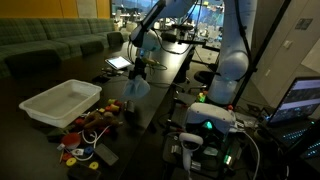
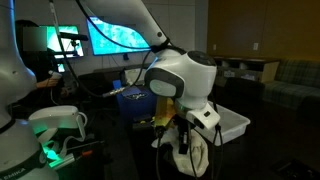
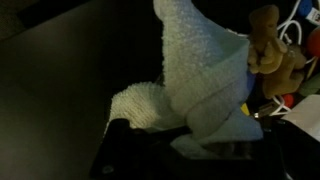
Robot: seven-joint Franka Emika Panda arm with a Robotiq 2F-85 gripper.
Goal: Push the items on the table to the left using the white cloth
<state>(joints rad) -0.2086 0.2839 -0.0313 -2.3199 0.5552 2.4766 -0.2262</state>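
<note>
Status: white cloth (image 1: pixel 139 88) pinched in the pincer (image 1: pixel 137 70), hanging over the counter (image 1: pixel 70 72) mid-span.
Finding: 1 pile of items (image 1: pixel 88 126) lies toward the counter's near edge, beside the white bin (image 1: pixel 58 102). In the wrist view a brown toy (image 3: pixel 265 45) sits just beside the cloth, not under it. Contact between cloth hem and counter: cannot tell.

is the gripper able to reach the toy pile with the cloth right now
Probably yes: the gripper holds the white cloth beside the toy pile, with nothing visible standing between them.
</note>
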